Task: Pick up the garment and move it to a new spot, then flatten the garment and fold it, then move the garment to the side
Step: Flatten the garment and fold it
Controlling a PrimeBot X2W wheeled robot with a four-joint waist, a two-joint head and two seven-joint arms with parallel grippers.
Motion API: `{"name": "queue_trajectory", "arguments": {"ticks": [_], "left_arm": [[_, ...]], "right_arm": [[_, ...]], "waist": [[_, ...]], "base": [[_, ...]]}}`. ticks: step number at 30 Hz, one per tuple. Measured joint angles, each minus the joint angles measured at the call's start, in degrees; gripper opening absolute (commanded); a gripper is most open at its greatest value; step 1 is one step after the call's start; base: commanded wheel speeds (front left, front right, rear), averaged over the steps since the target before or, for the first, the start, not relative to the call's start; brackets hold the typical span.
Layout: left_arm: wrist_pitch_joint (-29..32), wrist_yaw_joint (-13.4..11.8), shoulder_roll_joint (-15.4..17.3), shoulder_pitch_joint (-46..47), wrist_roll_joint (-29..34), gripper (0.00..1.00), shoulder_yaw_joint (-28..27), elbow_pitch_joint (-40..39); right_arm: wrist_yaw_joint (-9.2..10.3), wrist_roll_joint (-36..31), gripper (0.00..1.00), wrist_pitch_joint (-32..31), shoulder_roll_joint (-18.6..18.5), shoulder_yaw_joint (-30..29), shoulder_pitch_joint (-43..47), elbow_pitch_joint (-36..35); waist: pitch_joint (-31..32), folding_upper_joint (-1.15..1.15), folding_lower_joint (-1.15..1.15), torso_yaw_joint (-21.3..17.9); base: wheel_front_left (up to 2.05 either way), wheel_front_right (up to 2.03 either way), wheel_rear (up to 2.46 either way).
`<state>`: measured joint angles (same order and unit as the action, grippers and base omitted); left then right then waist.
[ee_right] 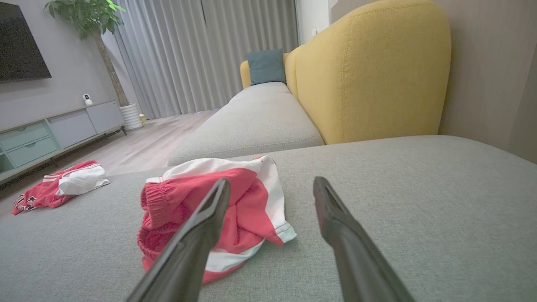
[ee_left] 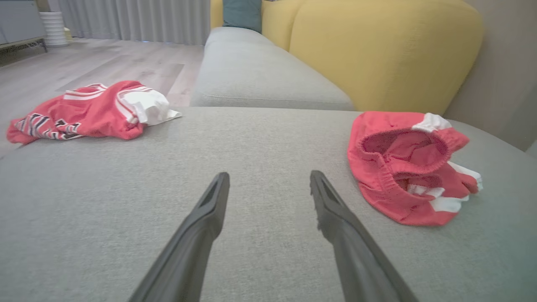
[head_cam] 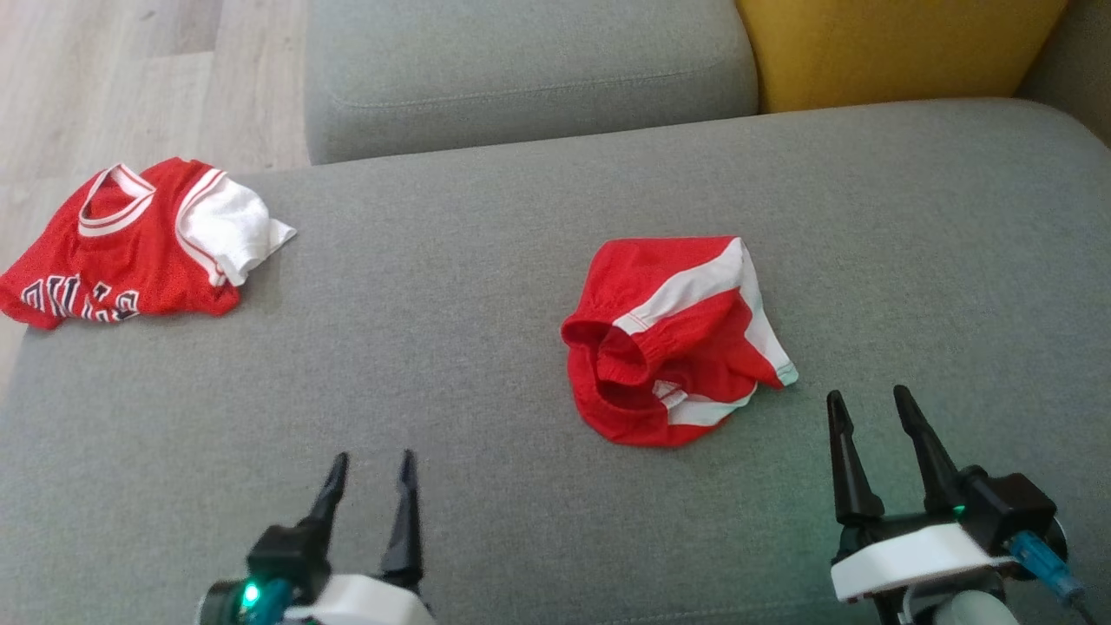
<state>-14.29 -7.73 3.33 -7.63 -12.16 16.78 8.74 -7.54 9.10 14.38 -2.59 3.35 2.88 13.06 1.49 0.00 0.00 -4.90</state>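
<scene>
Shorts (head_cam: 677, 338) lie crumpled mid-frame. My left gripper (head_cam: 373, 455) and right gripper (head_cam: 869, 392) gape wide, empty; I'd pinch the waistband (head_cam: 638, 365) first.

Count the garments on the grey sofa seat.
2. A red jersey lies at the seat's far left edge; crumpled red-and-white shorts sit right of centre, ahead and left of the right gripper. More could hide under either heap.
</scene>
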Motion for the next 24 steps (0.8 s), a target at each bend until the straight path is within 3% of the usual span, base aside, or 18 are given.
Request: {"name": "queue_trajectory", "arguments": {"ticks": [7,10,13,15,18,24], "left_arm": [[0.89,3.8,-0.03,5.99,-1.02,1.0,6.64,1.99],[4.26,5.56,-0.07,9.99,-4.28,1.0,10.73,2.01],[8.06,5.78,-0.09,14.21,-10.54,1.0,14.25,1.6],[10.96,5.43,-0.1,17.11,-15.92,1.0,16.23,1.58],[14.13,2.76,-0.16,21.18,-23.32,1.0,18.36,2.3],[15.7,-0.93,-0.19,27.89,-29.81,1.0,19.67,6.76]], "right_arm": [[0.0,-0.01,1.0,0.0,0.0,0.65,-0.05,0.0],[0.0,-0.01,1.0,0.0,0.0,0.77,-0.1,0.01],[0.0,0.0,1.0,0.0,0.0,1.04,-0.39,-0.01],[0.0,0.11,1.0,0.0,0.0,1.48,-1.29,0.0],[0.0,0.92,1.0,0.0,0.0,2.0,-3.12,-0.13],[0.0,1.78,1.0,0.0,0.0,2.12,-4.64,-0.44]], "waist": [[-1.08,0.0,0.0,-1.69],[-1.82,0.0,0.0,-2.63],[-3.24,0.0,0.0,-3.56],[-4.2,0.0,0.0,-4.41],[-5.61,0.0,0.0,-6.03],[-8.77,0.0,0.0,-9.5]], "base": [[0.0,0.0,0.0],[0.0,0.0,0.0],[0.0,0.0,0.0],[0.0,0.0,0.0],[0.0,0.0,0.0],[0.0,0.0,0.0]]}}
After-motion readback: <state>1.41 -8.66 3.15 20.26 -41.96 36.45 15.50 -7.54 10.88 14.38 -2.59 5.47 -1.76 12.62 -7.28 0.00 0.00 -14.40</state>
